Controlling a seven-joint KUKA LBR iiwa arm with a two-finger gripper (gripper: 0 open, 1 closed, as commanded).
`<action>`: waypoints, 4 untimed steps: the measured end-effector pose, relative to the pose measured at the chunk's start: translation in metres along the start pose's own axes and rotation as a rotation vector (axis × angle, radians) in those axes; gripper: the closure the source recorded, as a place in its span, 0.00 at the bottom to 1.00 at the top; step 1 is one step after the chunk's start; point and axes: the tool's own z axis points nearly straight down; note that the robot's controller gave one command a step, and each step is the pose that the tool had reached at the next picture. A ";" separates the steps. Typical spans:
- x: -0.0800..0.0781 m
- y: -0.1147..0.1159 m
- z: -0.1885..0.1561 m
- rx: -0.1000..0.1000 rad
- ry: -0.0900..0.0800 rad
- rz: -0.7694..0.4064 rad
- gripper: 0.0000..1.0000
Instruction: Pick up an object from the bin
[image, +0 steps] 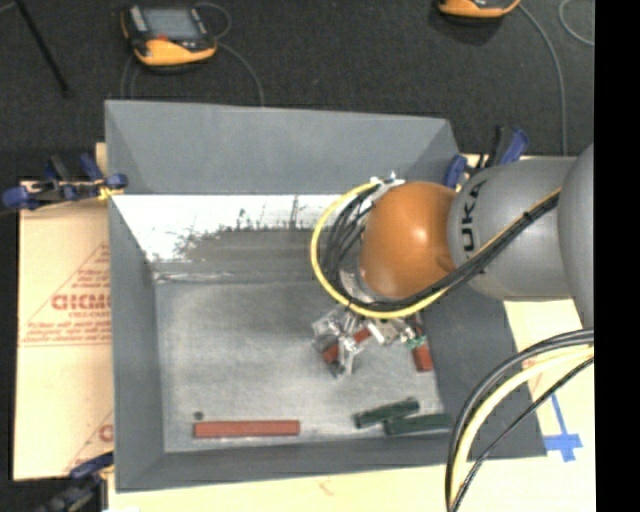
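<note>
Small red-brown block (326, 349), touching or nearly touching the gripper (345, 348) on the side away from the arm (520, 240). Probably light, stiff and hard-edged; best taken squarely across the short sides, to avoid skidding on the metal floor. Opening of the gripper, and any hold on a thing: impossible to tell. Just beside the gripper on the arm's side, a second small red piece (422, 355). Farther from the tool, toward the front wall of the bin (135, 330): two dark green sticks (400, 417), then, well apart, a long red bar (247, 429).
</note>
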 end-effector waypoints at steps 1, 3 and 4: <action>0.000 0.000 0.000 0.000 0.000 0.000 1.00; -0.009 -0.005 -0.033 -0.005 0.009 -0.212 1.00; 0.000 -0.016 -0.082 -0.001 0.002 -0.330 1.00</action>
